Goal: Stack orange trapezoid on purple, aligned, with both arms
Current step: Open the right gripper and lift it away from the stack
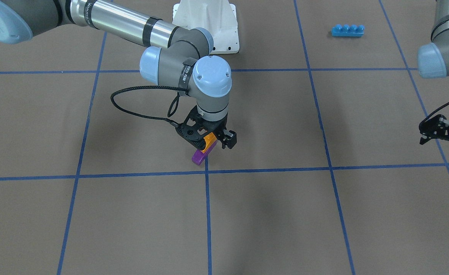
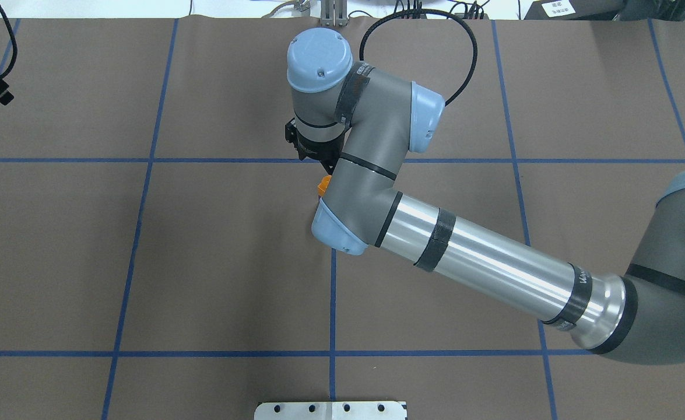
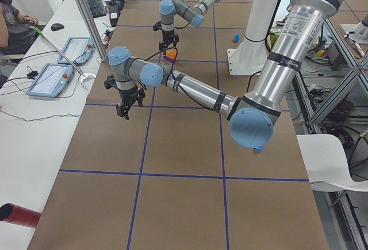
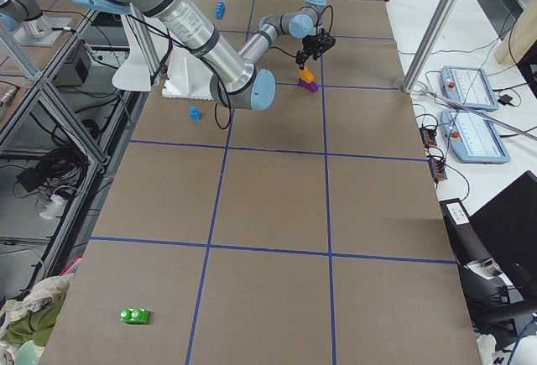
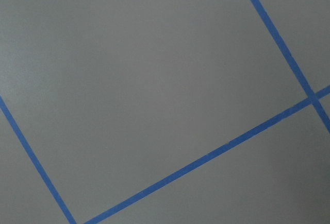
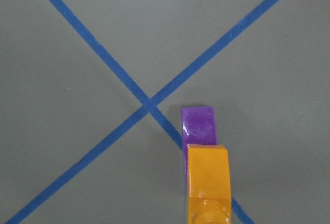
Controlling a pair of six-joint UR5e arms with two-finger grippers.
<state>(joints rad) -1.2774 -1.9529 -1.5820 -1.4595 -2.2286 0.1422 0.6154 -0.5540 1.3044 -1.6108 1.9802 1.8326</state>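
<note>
Reading the right wrist view, we find the orange trapezoid (image 6: 208, 175) nearest, overlapping the purple brick (image 6: 198, 124), which pokes out beyond it by the tape cross. We judge the stack unfinished. The right gripper (image 1: 213, 144) is open over the orange; stud seating is hidden. Farther off, the left gripper (image 1: 440, 130) hovers well apart, and it is wide open.

Right arm (image 1: 125, 23) bears what looks like "Universal".
</note>
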